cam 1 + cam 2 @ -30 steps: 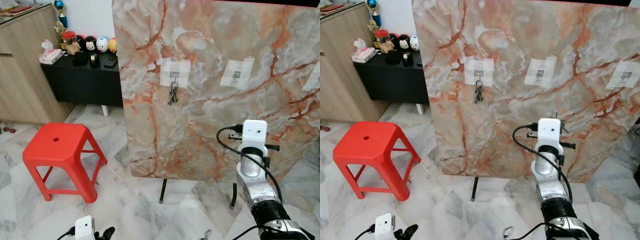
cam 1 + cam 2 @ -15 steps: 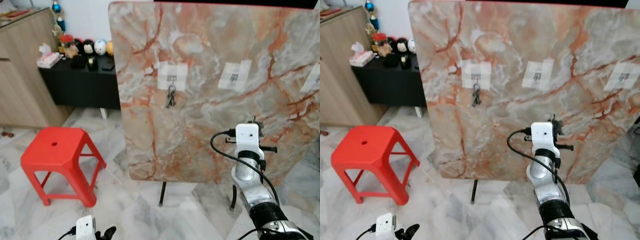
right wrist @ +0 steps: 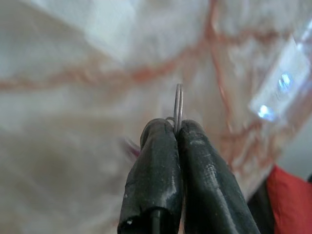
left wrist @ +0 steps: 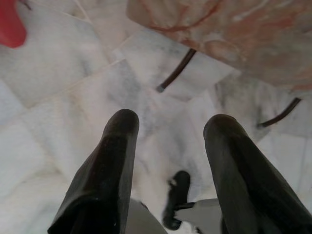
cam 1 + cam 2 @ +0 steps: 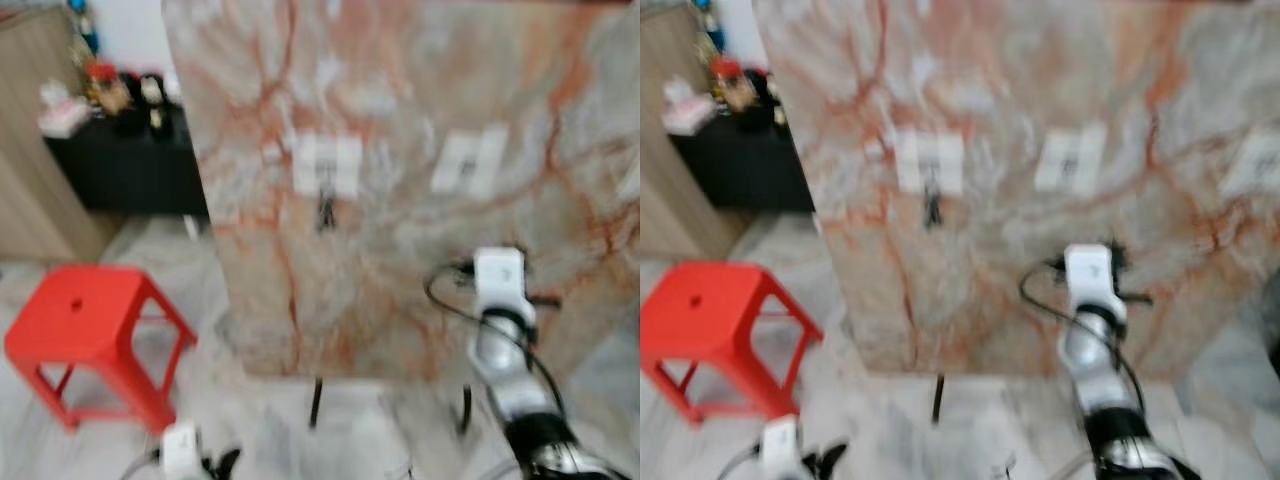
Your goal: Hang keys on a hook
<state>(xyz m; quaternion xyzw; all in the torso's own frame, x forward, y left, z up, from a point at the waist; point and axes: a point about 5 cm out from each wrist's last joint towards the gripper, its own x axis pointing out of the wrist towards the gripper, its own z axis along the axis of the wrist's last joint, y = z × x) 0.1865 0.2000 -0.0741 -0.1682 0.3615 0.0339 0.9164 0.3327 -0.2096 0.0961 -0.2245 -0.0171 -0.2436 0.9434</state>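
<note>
A tall orange-veined marble board (image 5: 400, 120) stands before me with white taped patches that carry hooks. A bunch of keys (image 5: 325, 212) hangs from the left patch's hook (image 5: 325, 165). The middle patch (image 5: 468, 160) carries nothing that I can make out through the blur. My right arm (image 5: 498, 275) is raised in front of the board, below the middle patch. In the right wrist view my right gripper (image 3: 176, 129) is shut on a thin metal key ring (image 3: 178, 105), close to the marble. My left gripper (image 4: 170, 126) hangs low over the floor, open with nothing between its fingers.
A red plastic stool (image 5: 85, 320) stands on the marble floor to the left of the board. Behind it are a black low cabinet (image 5: 110, 160) with toys on top and a wooden cabinet (image 5: 30, 200). Thin black legs (image 5: 317, 400) hold the board up.
The whole picture has slid left and gone blurred, so the camera moved. My right arm stays in front of the board, still shut on the key ring.
</note>
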